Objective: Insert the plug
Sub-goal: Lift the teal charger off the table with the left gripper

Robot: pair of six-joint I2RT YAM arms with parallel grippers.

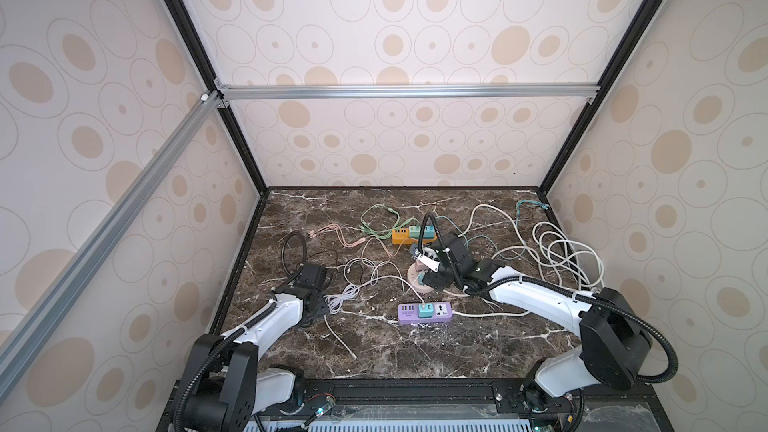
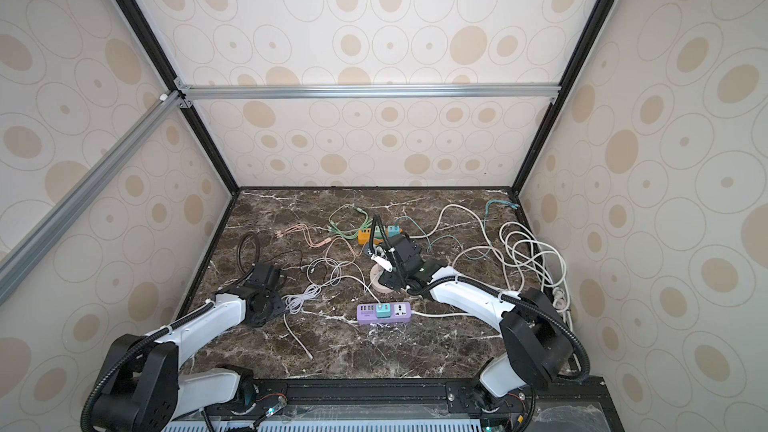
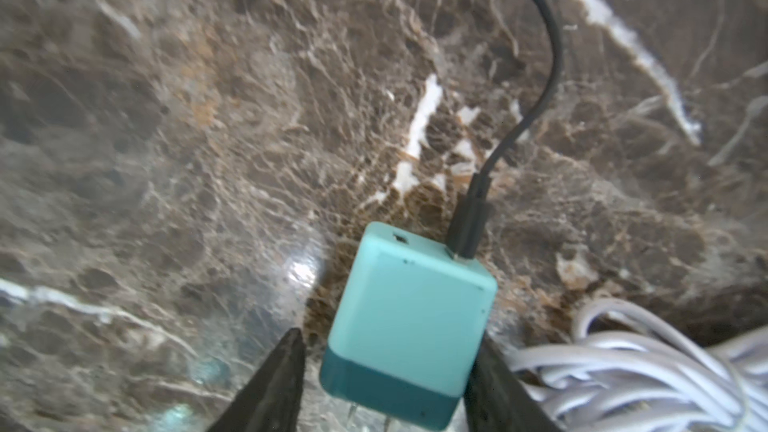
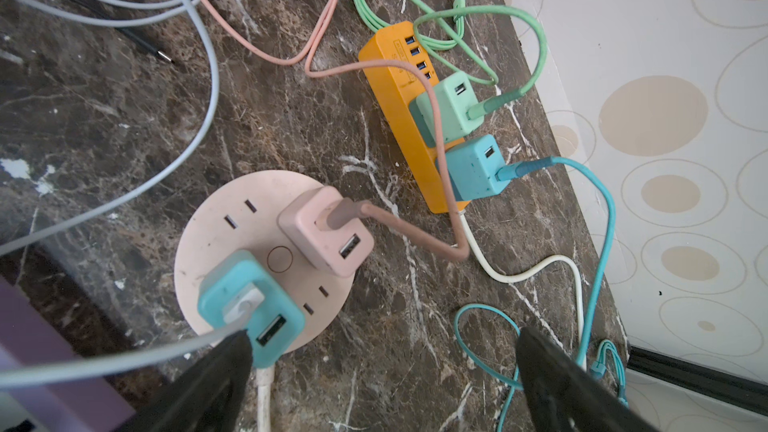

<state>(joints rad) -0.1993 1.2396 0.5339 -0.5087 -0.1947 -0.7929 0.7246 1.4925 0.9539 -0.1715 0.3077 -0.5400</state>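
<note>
Teal plug loose inside half-open left gripper, white cable coil beside; right gripper wide.

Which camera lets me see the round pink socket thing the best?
The right wrist view: the round pink socket sits close and clear, with its slots, a pink charger and a teal charger plugged in. In both top views it is tiny and mostly hidden by the right arm. The left wrist view misses it.
</note>
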